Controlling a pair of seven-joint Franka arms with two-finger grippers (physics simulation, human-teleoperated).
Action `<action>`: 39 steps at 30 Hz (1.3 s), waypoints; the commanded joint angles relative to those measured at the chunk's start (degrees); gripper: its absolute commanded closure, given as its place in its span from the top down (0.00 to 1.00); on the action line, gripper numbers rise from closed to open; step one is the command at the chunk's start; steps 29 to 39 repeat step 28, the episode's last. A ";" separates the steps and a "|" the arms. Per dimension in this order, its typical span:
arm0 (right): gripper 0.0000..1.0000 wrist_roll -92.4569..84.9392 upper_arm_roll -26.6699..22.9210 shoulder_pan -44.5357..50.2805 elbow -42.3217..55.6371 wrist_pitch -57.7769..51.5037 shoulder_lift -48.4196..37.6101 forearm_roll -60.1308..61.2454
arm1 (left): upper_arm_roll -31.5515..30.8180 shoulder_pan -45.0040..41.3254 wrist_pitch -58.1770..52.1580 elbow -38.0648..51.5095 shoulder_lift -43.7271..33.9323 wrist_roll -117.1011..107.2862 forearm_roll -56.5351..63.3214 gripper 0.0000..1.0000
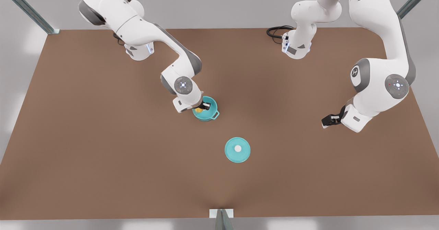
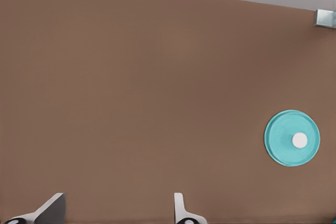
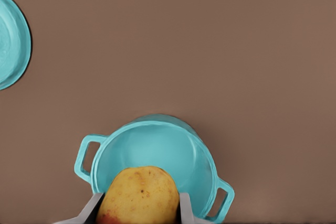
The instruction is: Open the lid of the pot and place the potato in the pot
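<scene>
one potato (image 3: 139, 195) in right tool (image 1: 203, 107) above open pot (image 1: 206, 110); left tool (image 1: 327, 121) idle.

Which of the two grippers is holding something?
The right gripper, over the pot, is shut on the potato. The left gripper hangs open, off the lid.

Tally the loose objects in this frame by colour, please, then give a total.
Teal: 2, the pot and the pot lid lying flat on the table
Yellow: 1, the potato, held by the right gripper over the open pot
Total: 3
The left gripper waits open, apart from all three.
</scene>
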 commanded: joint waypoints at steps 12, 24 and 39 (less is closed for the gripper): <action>0.52 31.06 -0.33 2.73 0.05 4.83 5.61 -5.95 | -0.01 0.29 -0.63 0.11 0.03 11.55 0.07 1.00; 1.00 -37.97 -0.15 -38.82 0.67 -21.18 -14.86 -3.66 | -0.10 -0.32 -0.19 0.20 0.12 9.35 -1.60 1.00; 1.00 -50.85 0.02 -43.67 -4.25 -20.75 -19.61 -3.66 | -0.10 -0.15 -0.19 0.64 0.12 9.26 -2.04 1.00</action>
